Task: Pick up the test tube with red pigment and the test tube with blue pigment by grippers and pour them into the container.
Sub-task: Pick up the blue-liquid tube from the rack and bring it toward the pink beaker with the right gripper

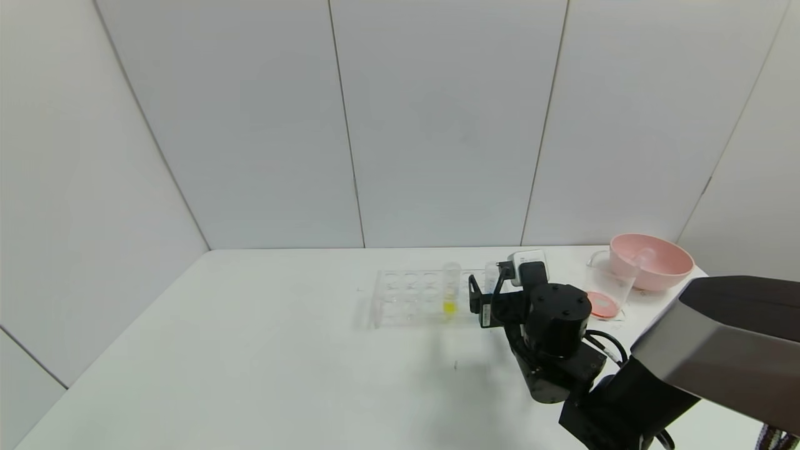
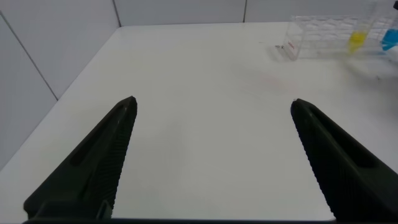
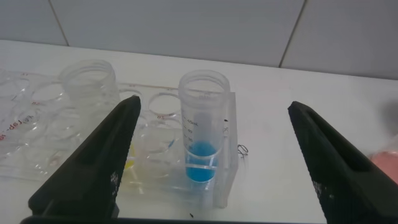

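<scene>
The test tube with blue pigment [image 3: 202, 134] stands upright in the end slot of a clear rack [image 3: 37, 143]. My right gripper [image 3: 214, 106] is open, one finger on each side of the tube and not touching it. In the head view this gripper [image 1: 484, 297] is at the right end of the rack [image 1: 406, 300] and hides most of the blue tube. The container [image 1: 605, 287] stands to the right with orange-red liquid in its bottom. The test tube with red pigment is out of view. My left gripper [image 2: 212, 103] is open and empty over bare table, far from the rack.
A tube with yellow liquid [image 1: 450, 292] stands in the rack left of the blue one. A pink bowl [image 1: 650, 262] sits behind the container at the table's far right corner. Grey wall panels close the back and left.
</scene>
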Motion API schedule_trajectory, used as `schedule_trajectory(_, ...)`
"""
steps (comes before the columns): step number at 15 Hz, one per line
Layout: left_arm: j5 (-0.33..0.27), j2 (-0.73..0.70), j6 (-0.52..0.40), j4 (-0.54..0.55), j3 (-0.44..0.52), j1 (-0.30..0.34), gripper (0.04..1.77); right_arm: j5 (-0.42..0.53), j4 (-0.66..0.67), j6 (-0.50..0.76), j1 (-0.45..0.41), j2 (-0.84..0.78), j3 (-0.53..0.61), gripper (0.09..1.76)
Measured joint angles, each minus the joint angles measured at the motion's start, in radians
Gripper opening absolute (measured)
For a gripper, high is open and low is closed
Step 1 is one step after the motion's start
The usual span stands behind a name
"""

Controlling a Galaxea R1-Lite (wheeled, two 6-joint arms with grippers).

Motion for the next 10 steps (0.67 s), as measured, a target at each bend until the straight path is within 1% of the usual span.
schedule_trajectory(3,0.000,0.000,0.000,0.000,0.000,0.000,1.76,0.037,0.025,0.001,-0.025,0.016,-0.048,1.70)
schedule_trajectory(5,0.000,0.000,0.000,0.000,0.000,0.000,1.76,0.043,0.025,0.001,-0.037,0.031,-0.073,1.70)
schedule_trajectory(10,0.000,0.000,0.000,0.000,0.000,0.000,1.76,0.057,0.025,0.001,-0.049,0.048,-0.090,1.71)
